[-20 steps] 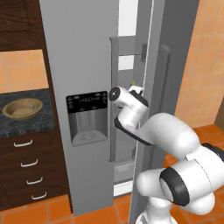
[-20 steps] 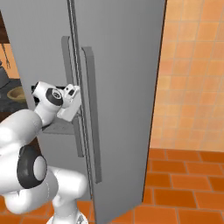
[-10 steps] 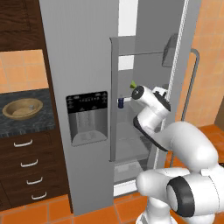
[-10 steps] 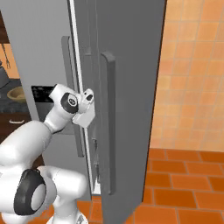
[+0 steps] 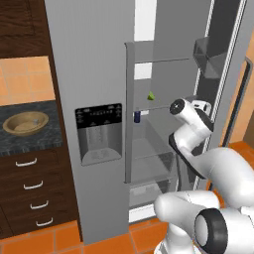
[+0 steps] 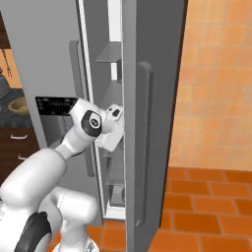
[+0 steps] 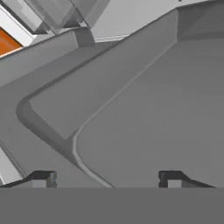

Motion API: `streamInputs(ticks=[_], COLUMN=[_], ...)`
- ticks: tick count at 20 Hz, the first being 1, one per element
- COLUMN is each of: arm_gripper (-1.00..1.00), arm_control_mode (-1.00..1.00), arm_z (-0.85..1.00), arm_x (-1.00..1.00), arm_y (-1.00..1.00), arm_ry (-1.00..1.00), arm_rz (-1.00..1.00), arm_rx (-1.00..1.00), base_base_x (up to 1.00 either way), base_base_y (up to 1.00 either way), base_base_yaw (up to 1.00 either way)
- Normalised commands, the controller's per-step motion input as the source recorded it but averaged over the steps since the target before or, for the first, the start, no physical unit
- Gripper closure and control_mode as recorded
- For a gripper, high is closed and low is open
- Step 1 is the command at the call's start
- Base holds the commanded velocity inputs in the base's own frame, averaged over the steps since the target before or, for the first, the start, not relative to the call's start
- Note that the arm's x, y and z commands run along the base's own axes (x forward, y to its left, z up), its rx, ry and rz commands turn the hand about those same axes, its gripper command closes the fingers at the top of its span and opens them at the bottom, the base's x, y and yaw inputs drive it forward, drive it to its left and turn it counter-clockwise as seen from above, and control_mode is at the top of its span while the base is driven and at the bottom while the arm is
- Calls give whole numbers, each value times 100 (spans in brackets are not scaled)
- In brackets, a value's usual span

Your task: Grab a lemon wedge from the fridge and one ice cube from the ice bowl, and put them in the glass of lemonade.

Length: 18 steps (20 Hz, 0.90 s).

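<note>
The grey fridge (image 5: 94, 74) stands with its right door (image 6: 152, 98) swung well open. On an inner shelf lies the tiny yellow-green lemon wedge (image 5: 151, 95). My gripper (image 5: 204, 106) is to the right of the wedge, up against the inner side of the open door (image 5: 223, 74). In the hand view the gripper (image 7: 107, 180) is open, fingertips (image 7: 43, 178) wide apart with nothing between them, facing the door's grey inner moulding. The tan wooden ice bowl (image 5: 26, 123) sits on the dark counter to the fridge's left. The glass of lemonade is out of view.
A small dark blue container (image 5: 137, 116) stands on a shelf below the wedge. A door bin (image 5: 208, 54) hangs high on the open door. Dark wood drawers (image 5: 30, 193) sit under the counter. Orange tiles cover the floor (image 6: 206, 206) and wall.
The right fridge door has swung much wider open, with my hand moving right along with it. The shelves and lemon wedge have come into clearer sight.
</note>
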Motion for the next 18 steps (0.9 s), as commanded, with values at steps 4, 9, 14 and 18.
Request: streamInputs(ticks=[4, 9, 14, 18], arm_gripper=[-100, -100, -100, -100], arm_control_mode=[-100, -100, -100, -100], arm_z=[0, 0, -8, -16], arm_x=[-1, 0, 0, 0], arm_y=[-81, -58, -70, -77], arm_ry=[0, 0, 0, 0], arm_rz=[-23, -37, -39, -40], arm_rx=[-4, -13, -6, -1], base_base_x=[0, 0, 0, 0], base_base_y=[0, 0, 0, 0], base_base_yaw=[0, 0, 0, 0])
